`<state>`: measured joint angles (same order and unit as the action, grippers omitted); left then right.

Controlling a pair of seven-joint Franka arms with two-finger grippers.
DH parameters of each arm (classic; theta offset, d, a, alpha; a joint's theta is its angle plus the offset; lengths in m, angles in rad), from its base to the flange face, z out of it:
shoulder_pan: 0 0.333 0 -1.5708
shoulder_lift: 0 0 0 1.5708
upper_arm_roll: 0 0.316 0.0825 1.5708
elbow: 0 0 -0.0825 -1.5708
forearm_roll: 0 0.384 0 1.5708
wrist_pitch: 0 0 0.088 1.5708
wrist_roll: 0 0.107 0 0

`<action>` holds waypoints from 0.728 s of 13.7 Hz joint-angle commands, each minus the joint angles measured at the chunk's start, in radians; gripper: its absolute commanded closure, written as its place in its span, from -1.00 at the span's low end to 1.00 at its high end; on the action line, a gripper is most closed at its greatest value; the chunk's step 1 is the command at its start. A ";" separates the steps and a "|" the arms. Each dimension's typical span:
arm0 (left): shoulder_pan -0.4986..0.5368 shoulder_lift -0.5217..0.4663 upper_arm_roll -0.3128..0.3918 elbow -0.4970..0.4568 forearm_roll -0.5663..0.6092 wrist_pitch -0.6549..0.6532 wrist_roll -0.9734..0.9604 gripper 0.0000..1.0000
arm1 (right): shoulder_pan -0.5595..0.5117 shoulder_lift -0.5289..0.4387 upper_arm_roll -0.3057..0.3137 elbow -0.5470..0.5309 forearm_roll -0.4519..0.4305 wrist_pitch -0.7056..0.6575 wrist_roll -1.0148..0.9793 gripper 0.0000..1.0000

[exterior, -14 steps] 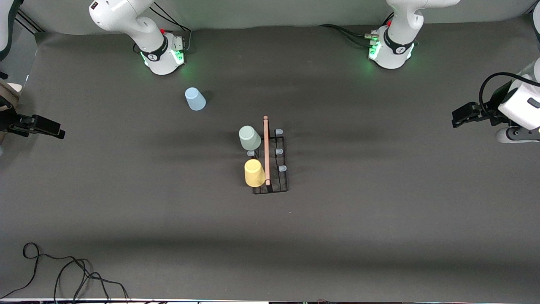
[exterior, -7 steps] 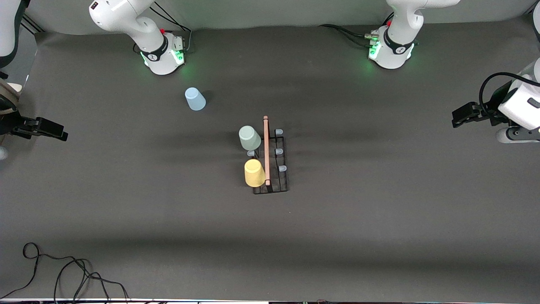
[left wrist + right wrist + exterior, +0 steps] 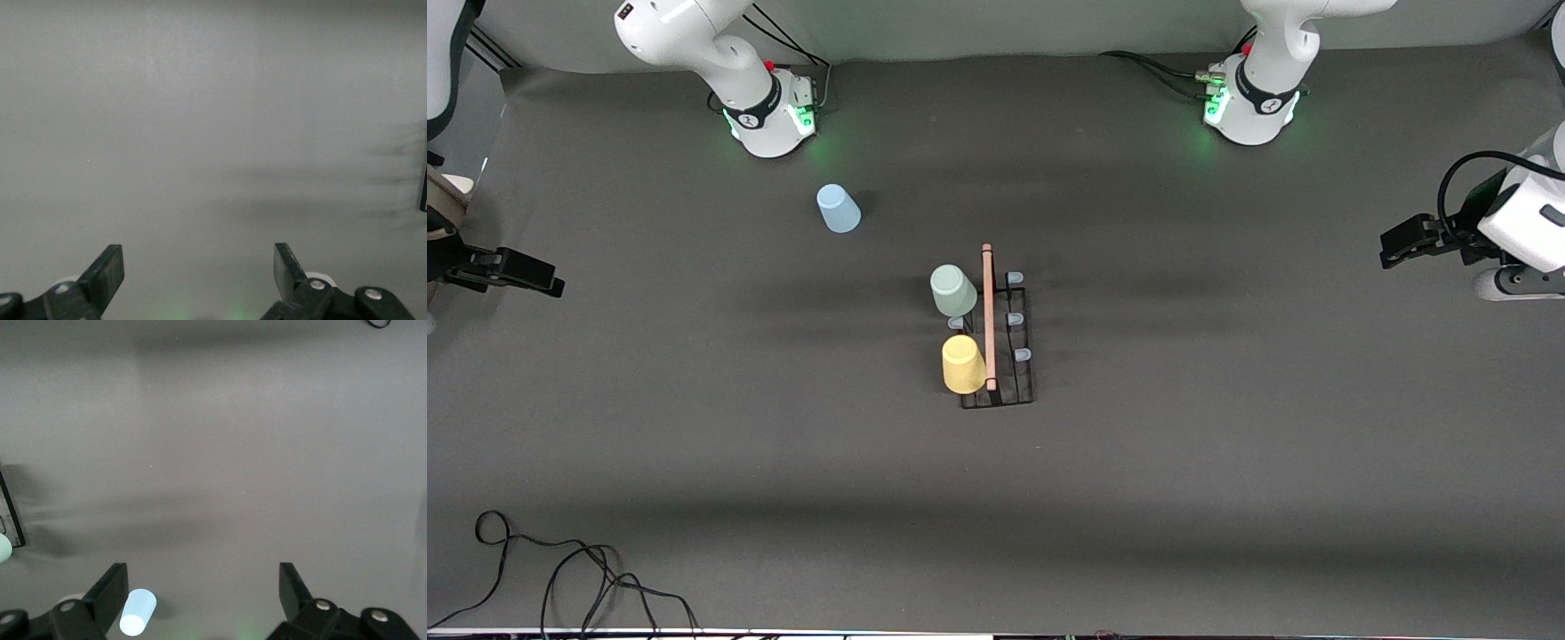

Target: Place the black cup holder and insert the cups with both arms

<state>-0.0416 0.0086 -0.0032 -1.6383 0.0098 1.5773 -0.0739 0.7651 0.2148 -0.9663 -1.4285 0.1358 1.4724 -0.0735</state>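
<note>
So black cup holder [image 3: 997, 342] sits mid-table with green-grey cup [image 3: 953, 291] and yellow cup [image 3: 964, 364] on pegs, blue cup [image 3: 838, 209] left near my right base, both my grippers, left [image 3: 199, 280] and right [image 3: 202, 600], wide open, empty, at opposite table ends.

White jointed arms with black bands, green-lit bases trailing black cables, a red button on each, black two-finger left hand [image 3: 1392, 248] and right hand [image 3: 551, 280] — screws on fingers.
</note>
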 commanded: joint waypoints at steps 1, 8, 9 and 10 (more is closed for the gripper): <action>0.006 -0.016 -0.004 0.002 0.002 -0.003 0.016 -1.00 | -0.229 -0.011 0.244 0.014 -0.021 0.008 -0.020 -1.00; 0.006 -0.016 -0.004 0.002 0.001 0.015 0.016 -1.00 | -0.772 -0.106 0.845 -0.042 -0.146 0.009 -0.019 -1.00; 0.006 -0.018 -0.004 0.002 0.001 0.013 0.016 -1.00 | -0.794 -0.135 0.871 -0.082 -0.172 0.029 -0.020 -1.00; 0.006 -0.018 -0.004 0.002 0.001 0.013 0.016 -1.00 | -0.800 -0.156 0.874 -0.120 -0.179 0.070 -0.022 -1.00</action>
<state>-0.0416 0.0030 -0.0035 -1.6380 0.0098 1.5892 -0.0739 -0.0025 0.1388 -0.1359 -1.4405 -0.0036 1.4793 -0.0755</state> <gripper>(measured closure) 0.000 0.000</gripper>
